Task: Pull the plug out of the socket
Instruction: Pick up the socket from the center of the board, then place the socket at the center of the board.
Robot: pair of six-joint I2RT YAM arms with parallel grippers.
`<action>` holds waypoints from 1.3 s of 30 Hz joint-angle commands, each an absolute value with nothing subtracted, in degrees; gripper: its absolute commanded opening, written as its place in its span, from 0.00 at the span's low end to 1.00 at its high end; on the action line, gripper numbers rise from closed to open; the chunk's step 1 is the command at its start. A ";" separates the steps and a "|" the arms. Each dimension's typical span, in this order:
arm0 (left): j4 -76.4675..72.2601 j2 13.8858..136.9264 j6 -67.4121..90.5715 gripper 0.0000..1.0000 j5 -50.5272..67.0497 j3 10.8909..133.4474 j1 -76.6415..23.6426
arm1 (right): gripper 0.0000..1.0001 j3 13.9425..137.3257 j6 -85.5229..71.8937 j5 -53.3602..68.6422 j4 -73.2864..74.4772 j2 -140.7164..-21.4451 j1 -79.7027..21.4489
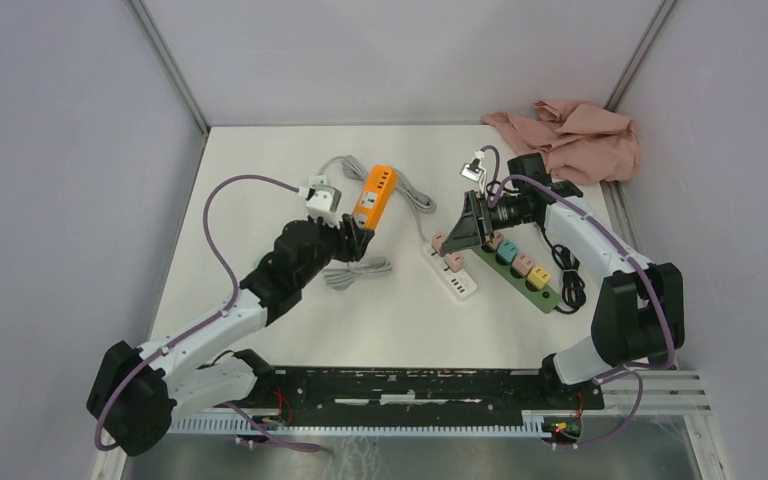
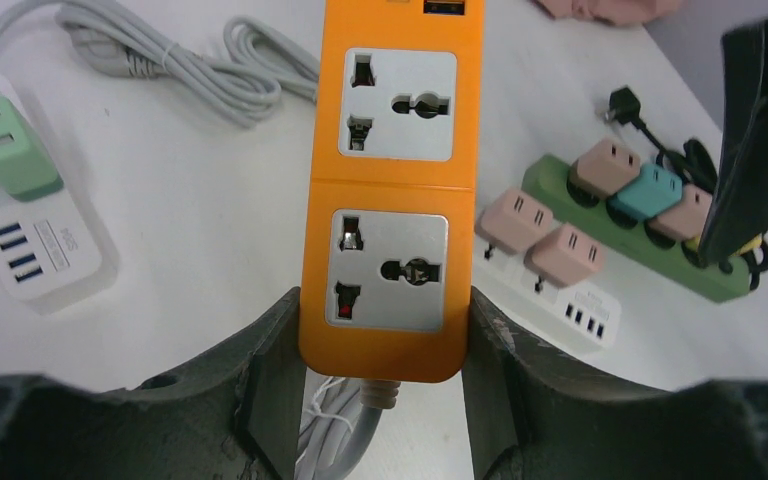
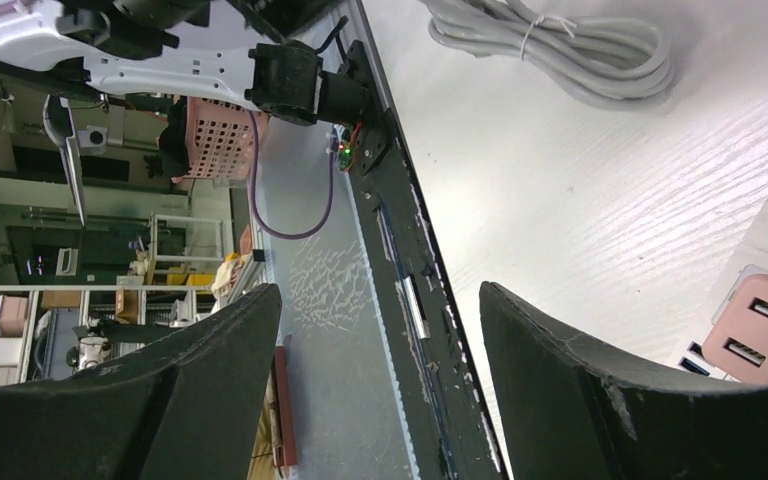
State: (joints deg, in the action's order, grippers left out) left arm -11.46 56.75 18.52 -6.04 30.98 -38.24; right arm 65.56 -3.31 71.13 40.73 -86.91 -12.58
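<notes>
The left hand (image 2: 385, 375) is clamped on the near end of the orange power strip (image 2: 390, 150), one finger on each long side. The right hand (image 3: 375, 380) is open and holds nothing. It is just beside the two pink plugs (image 2: 565, 255), which sit in the white power strip (image 2: 590, 312) on the worktop (image 1: 260, 180).

— The orange strip (image 2: 390, 190): what colour are its faces?
— Pale grey panels with dark slots, and a small red mark in the lower one.
— And the white strip (image 2: 585, 312)?
— It has two pink plugs (image 2: 516, 222) on it. The green strip (image 2: 548, 178) carries a teal plug (image 2: 650, 190) among more pink ones, and a yellow plug (image 1: 538, 278).
— Far left?
— A white charger block (image 2: 55, 255) with blue ports and a mint-green plug (image 2: 5, 150). Grey cables (image 2: 170, 75), a white table (image 3: 580, 200) with faint wood grain, and a dusty-pink cloth (image 1: 575, 135).
</notes>
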 commanded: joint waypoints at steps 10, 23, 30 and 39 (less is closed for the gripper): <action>-15.77 78.87 28.47 0.03 -1.50 63.03 -29.35 | 0.79 66.59 -4.74 74.48 37.26 -84.29 -12.20; -25.90 112.12 38.40 0.03 6.08 95.50 -28.39 | 0.79 66.77 -5.28 74.17 36.73 -82.93 -11.93; -27.65 138.52 55.11 0.03 15.69 120.81 -29.54 | 0.78 66.76 -5.42 73.17 36.64 -82.16 -10.72; -11.67 148.44 53.49 0.42 1.39 128.27 -34.71 | 0.78 66.85 -5.46 73.37 36.61 -81.86 -10.61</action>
